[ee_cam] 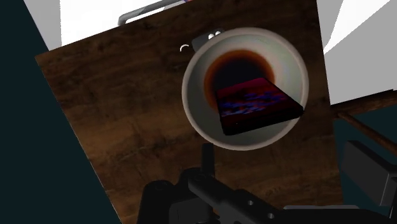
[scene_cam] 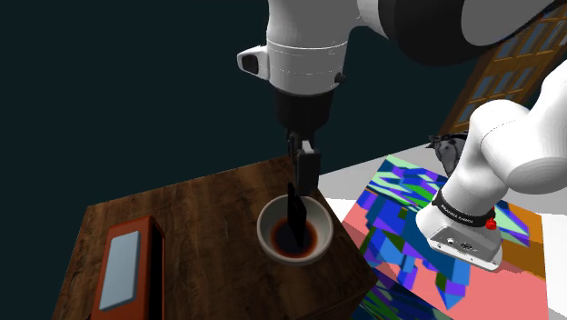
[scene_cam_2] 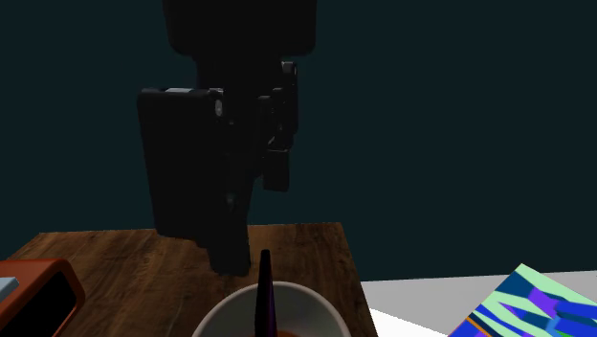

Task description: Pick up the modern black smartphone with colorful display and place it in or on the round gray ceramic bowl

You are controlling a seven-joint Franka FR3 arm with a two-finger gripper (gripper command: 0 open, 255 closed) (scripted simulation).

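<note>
Our gripper [scene_cam: 304,171] hangs parted and empty, just above the bowl [ee_cam: 194,108] on the table [ee_cam: 121,133]. The phone [ee_cam: 257,105] leans inside the bowl, propped against its wall; we judge the placing done.

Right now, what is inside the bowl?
A phone leans inside the bowl, its red and blue screen showing. It hides part of the bowl's dark bottom, so anything beneath it cannot be seen.

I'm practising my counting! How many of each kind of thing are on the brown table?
phone: 1
bowl: 1
orange box: 1
Total: 3
</note>
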